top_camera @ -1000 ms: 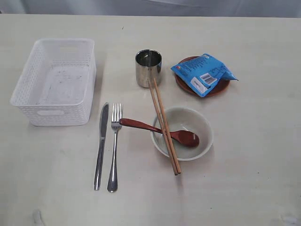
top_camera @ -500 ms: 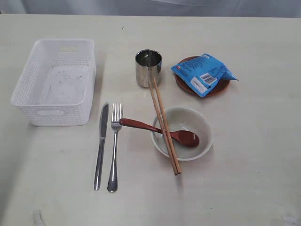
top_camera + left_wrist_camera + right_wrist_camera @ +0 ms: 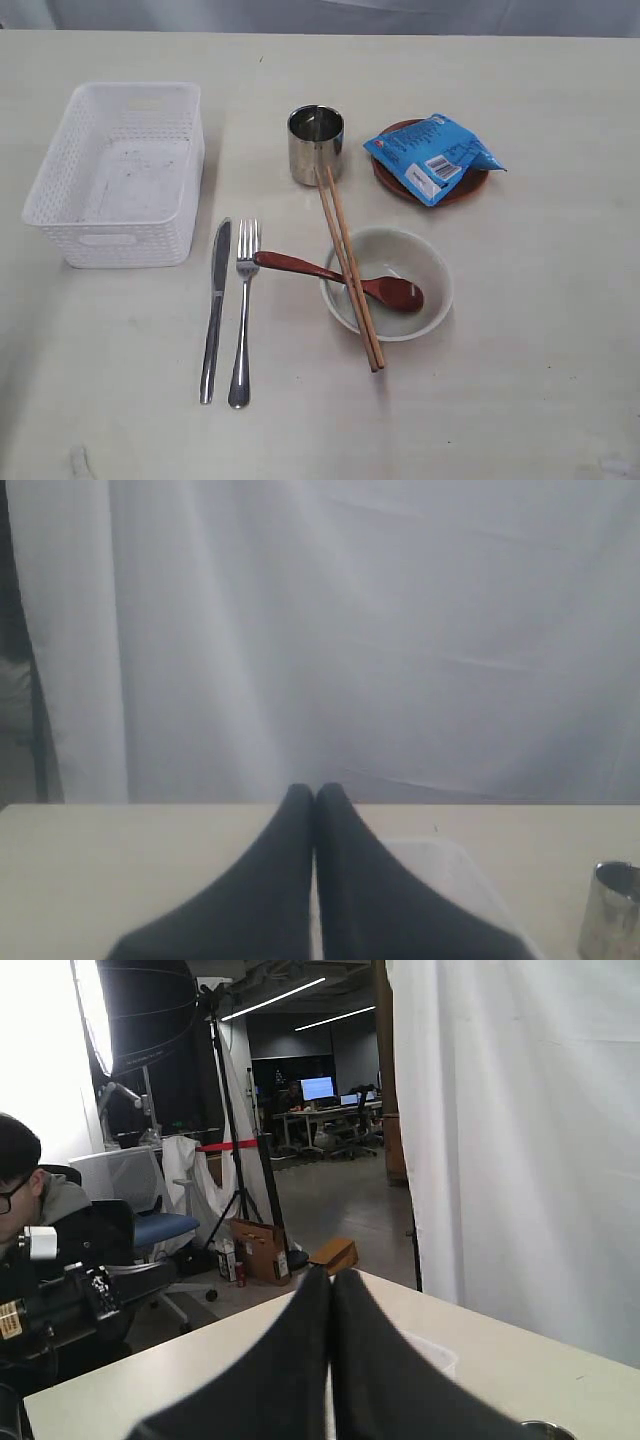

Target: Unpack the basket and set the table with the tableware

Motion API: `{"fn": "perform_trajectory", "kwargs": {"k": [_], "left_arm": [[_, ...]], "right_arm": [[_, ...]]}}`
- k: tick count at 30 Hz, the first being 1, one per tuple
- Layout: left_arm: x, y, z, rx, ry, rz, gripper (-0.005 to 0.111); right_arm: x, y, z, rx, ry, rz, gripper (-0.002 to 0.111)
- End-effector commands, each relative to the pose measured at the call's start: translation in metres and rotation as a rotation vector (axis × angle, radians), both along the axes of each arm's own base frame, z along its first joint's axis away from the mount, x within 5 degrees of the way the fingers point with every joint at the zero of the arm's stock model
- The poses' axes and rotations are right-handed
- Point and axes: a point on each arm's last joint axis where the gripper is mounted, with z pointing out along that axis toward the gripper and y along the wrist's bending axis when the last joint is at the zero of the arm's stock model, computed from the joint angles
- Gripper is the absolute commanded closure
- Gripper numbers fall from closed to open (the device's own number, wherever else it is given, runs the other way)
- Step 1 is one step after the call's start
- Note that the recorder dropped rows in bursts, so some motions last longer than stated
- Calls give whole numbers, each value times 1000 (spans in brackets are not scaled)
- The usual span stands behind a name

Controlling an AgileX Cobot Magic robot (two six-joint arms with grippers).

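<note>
- Nothing is moving on the table since the earlier frames: every item is lying where it was, and neither arm is showing in the exterior view.
- Your left gripper [image 3: 315,795] is sitting with its two dark fingers pressed together, gripping nothing.
- Your right gripper [image 3: 330,1278] is doing the same: jaws closed tip to tip, with nothing between them.
- Both are hanging clear of the broad pale cream tabletop [image 3: 520,400] and touching none of the tableware.
- The white rectangular plastic basket with lattice sides [image 3: 120,245] is standing empty at the left of the exterior view. In the left wrist view it is appearing as a pale blur beyond the fingers.
- The steel knife [image 3: 214,310] and steel fork [image 3: 243,320] are lying side by side just beside the basket's near right corner.
- The steel cup [image 3: 315,145] is standing upright behind them, with its rim only just entering each wrist view.
- The pale greyish bowl [image 3: 435,280] is sitting right of the fork.
- The dark red spoon [image 3: 300,266] is resting with its head inside the bowl and its handle reaching out to the fork.
- The wooden chopsticks [image 3: 348,265] are lying across the bowl's left rim, with their far tips next to the cup.
- The small brown-red plate [image 3: 382,178] is sitting right of the cup, carrying a blue snack packet [image 3: 432,155].
</note>
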Motion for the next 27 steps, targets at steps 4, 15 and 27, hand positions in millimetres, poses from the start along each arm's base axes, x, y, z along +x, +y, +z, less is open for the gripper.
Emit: {"fn": "perform_trajectory", "kwargs": {"k": [4, 15, 27], "left_arm": [[-1, 1, -17, 76, 127, 16, 107], [-2, 2, -28, 121, 238, 16, 107], [-4, 1, -35, 124, 322, -8, 107]], "right_arm": [[0, -1, -1, -6, -2, -2, 109], [0, -1, -1, -6, -2, -2, 109], [0, -1, -1, -6, -2, -2, 109]]}}
